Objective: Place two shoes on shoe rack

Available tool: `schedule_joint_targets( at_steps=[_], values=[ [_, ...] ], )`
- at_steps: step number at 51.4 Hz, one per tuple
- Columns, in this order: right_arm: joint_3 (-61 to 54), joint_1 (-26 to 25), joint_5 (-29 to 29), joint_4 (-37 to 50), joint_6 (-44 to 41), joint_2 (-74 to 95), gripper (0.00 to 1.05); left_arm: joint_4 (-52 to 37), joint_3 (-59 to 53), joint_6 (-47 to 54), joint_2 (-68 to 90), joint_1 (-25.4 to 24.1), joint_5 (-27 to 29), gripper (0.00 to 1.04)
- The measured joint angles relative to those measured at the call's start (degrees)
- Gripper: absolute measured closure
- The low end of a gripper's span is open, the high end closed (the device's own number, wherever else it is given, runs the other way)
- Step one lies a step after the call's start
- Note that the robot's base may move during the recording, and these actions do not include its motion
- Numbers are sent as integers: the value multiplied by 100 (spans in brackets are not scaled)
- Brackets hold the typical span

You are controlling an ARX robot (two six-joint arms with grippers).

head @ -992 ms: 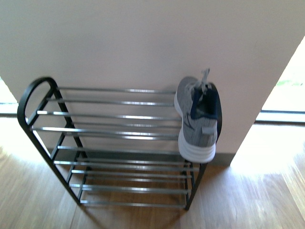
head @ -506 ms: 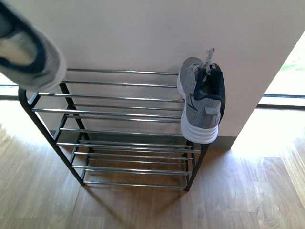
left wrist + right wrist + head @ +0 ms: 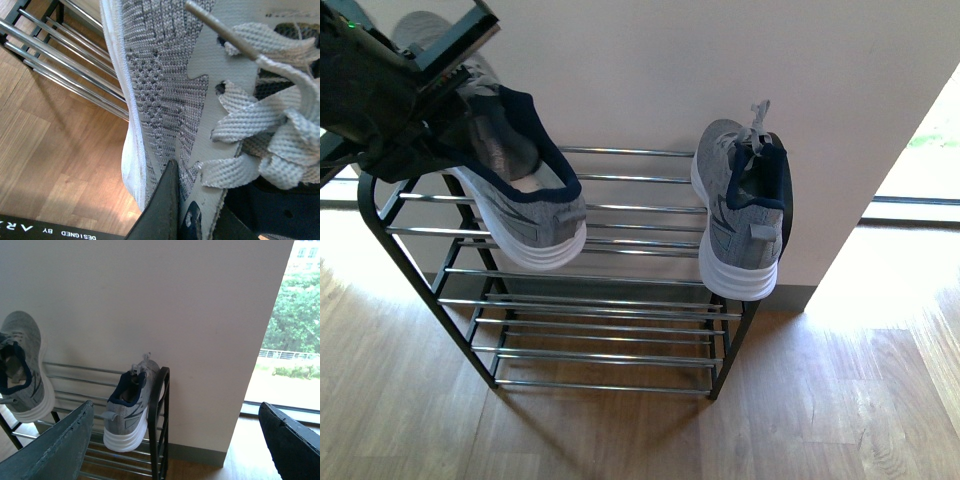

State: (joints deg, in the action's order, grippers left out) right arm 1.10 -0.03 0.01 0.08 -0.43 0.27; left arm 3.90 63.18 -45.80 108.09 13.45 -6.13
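Observation:
The shoe rack (image 3: 590, 300) stands against the white wall, with a black frame and chrome bars. One grey sneaker (image 3: 740, 215) rests on the right end of its top tier, toe to the wall, heel overhanging the front. My left gripper (image 3: 460, 100) is shut on the second sneaker (image 3: 515, 195) and holds it tilted above the rack's left end. In the left wrist view the held shoe (image 3: 160, 75) fills the picture, with a black finger (image 3: 162, 210) pressed on its tongue edge. My right gripper (image 3: 172, 450) is open and empty, facing the rack's right end (image 3: 160, 420) and the placed shoe (image 3: 127, 412).
Wooden floor (image 3: 820, 400) lies in front of and beside the rack. A bright window or doorway (image 3: 920, 180) opens to the right of the wall corner. The rack's lower tiers (image 3: 600, 355) show no shoes.
My left arm has come in from the upper left, carrying the second shoe rightward and down over the rack's left end. The shoe on the right end has not moved.

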Motion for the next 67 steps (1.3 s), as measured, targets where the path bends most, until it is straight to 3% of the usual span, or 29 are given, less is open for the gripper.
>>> schedule_joint_targets(
  at_steps=[29, 51, 67],
  values=[
    [0, 0, 0, 0, 0, 0, 9, 702, 1840, 573, 1316, 518, -1259, 103],
    [0, 0, 0, 0, 0, 0, 9, 1196, 2529, 1248, 2050, 509, -1639, 103],
    [0, 0, 0, 0, 0, 0, 9, 2087, 3751, 2332, 2870, 352, -1816, 103]
  ],
)
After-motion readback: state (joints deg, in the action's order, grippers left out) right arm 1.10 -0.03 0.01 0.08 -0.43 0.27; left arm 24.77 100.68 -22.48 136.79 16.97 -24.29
